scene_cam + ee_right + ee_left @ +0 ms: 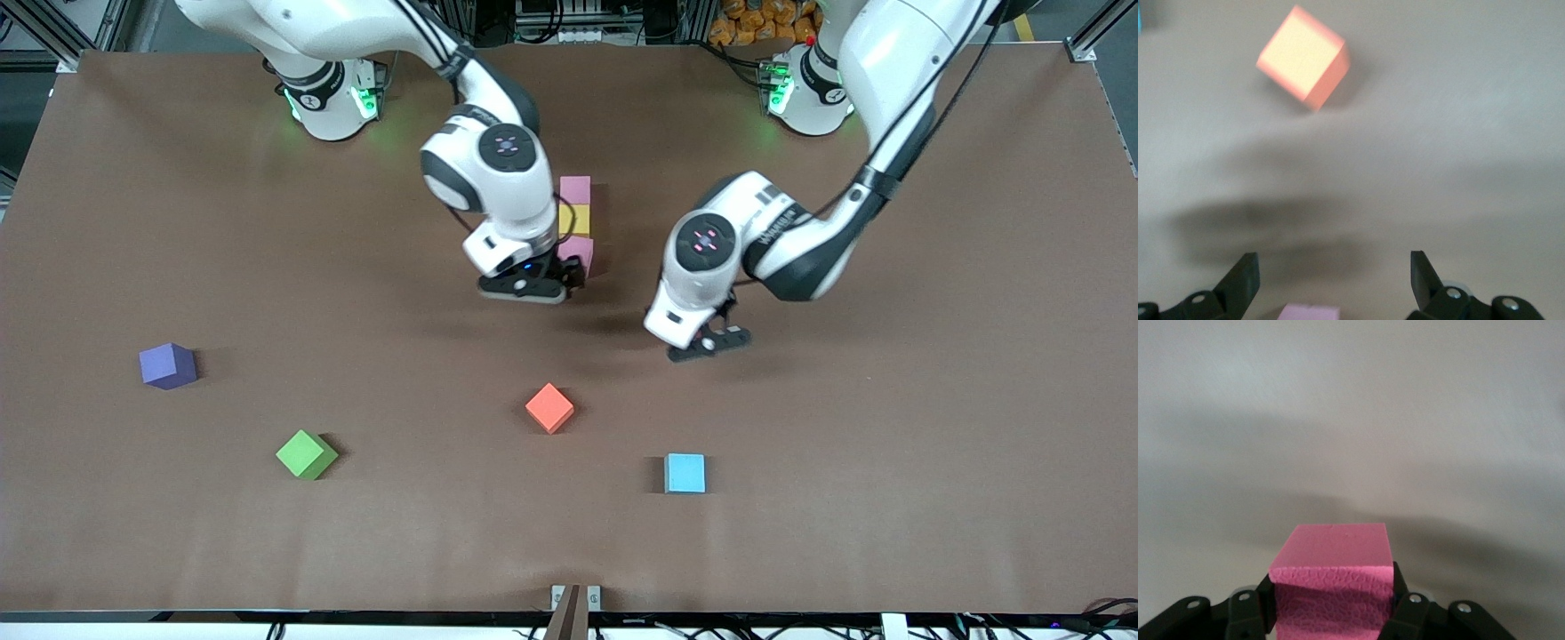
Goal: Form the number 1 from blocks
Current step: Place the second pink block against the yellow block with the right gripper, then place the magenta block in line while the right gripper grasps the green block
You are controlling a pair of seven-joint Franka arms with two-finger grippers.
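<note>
Over the surface (133, 222) near the column's six o'clock end, the left claw (1335, 613) grips a pink cube (1333, 577), likely next for placement, while the right claw (1335, 283) hangs open over the column's nearest pink block (1308, 312).

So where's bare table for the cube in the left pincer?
Left pincer grips a pink foam cube. Bare brown tabletop runs from it and the light blue foam cube toward the left arm's end. Crowded: the pink-yellow-pink foam cube column, where the open right pincer hangs.
</note>
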